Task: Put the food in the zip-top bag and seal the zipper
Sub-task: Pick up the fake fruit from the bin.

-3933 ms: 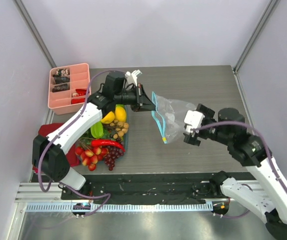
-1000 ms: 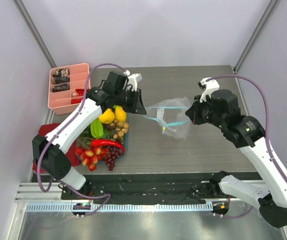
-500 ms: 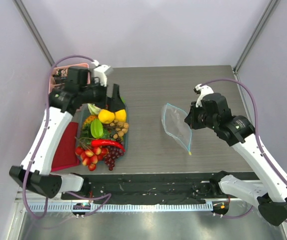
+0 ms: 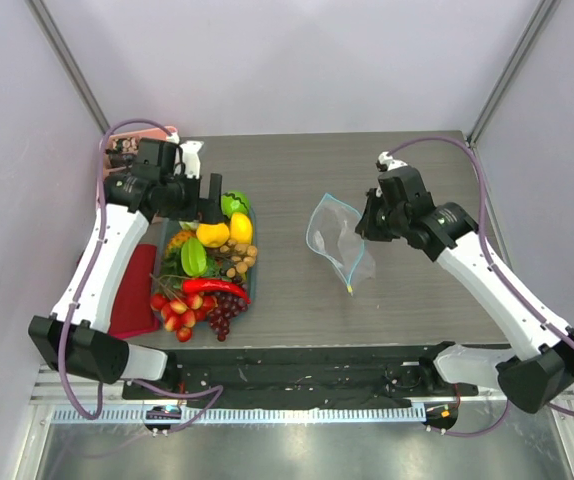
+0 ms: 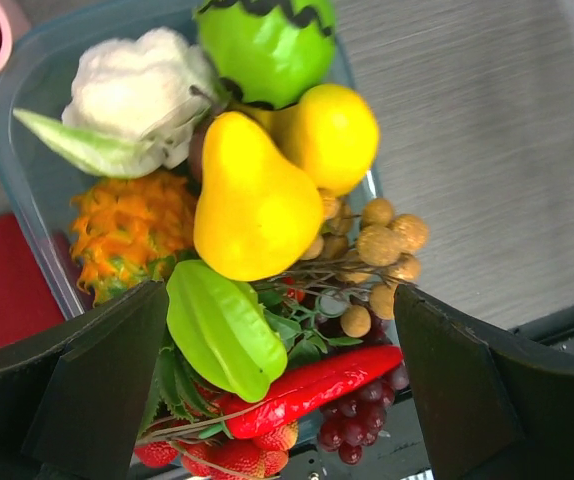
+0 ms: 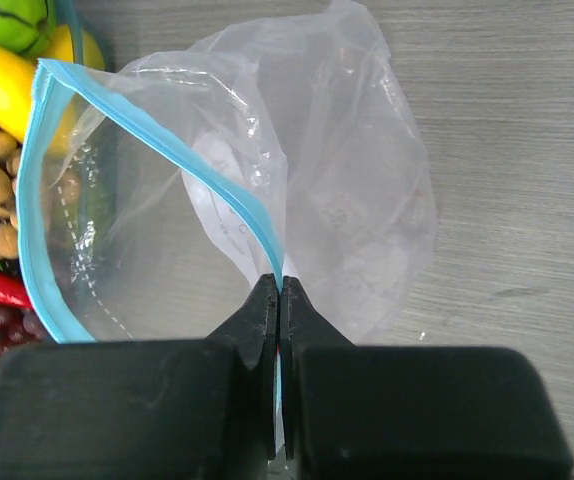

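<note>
Bare grey table (image 4: pixel 297 290) lies open between the tub (image 5: pixel 27 130) of food (image 4: pixel 202 265) near the left edge and the clear bag (image 4: pixel 332 238) right of centre, with pale walls (image 4: pixel 297 70) closing three sides. The left fingers (image 5: pixel 97 390) stand wide apart over the food, touching nothing. The right fingers (image 6: pixel 257 320) are pinched together on the bag's blue zipper (image 6: pixel 42 200), whose mouth gapes open.

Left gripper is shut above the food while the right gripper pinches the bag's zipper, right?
No: the left gripper is open, jaws spread wide above the food, as the left wrist view shows. The right gripper does pinch the zipper of the bag.
</note>
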Controlling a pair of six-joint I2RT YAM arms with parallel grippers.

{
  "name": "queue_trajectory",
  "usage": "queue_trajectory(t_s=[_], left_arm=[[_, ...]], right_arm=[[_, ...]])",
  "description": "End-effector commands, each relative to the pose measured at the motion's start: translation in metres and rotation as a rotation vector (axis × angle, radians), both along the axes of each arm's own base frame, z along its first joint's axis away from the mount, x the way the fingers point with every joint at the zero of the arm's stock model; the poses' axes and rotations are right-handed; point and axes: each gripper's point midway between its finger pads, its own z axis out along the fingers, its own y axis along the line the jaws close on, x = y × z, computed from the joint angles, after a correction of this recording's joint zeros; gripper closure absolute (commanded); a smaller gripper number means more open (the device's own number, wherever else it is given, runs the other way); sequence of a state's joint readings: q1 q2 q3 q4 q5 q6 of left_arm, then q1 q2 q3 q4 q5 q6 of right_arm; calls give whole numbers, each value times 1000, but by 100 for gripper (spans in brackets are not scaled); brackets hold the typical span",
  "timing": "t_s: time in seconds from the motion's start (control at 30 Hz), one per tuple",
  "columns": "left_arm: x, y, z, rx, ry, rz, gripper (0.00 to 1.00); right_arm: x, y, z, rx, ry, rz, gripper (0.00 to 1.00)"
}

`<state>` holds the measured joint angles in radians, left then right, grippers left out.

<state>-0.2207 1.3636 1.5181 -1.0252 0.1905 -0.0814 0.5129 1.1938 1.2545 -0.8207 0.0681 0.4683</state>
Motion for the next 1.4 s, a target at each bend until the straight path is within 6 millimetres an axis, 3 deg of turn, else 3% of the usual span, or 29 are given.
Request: queue_trajectory(t_s=[0.0,0.03,0.2,0.37,0.8,1.0,1.2,1.37], left_arm=[[10,13,-14,14,33,165,0],[15,15,-16,12,29,194,0],[22,18,-39,12,118,319,0],[26,5,-59,-41,202,340,0],[26,-7,-92,-80,338,380,4],[22,-6,-88,-77,337,376,12],[15,-7,-74,-86,323,345,45],[13,-3,-54,-76,279,327,50]], right_arm=[[24,10,25,80,-42,-85,99],[29,13,31,93,-57,-85,99],[46,19,22,86,-29,-130,99],[55,19,11,60,-10,-163,99],[61,25,4,62,7,-149,99],[58,31,7,99,17,-133,99],[59,42,14,126,33,-100,99],[61,49,27,136,19,-45,99]])
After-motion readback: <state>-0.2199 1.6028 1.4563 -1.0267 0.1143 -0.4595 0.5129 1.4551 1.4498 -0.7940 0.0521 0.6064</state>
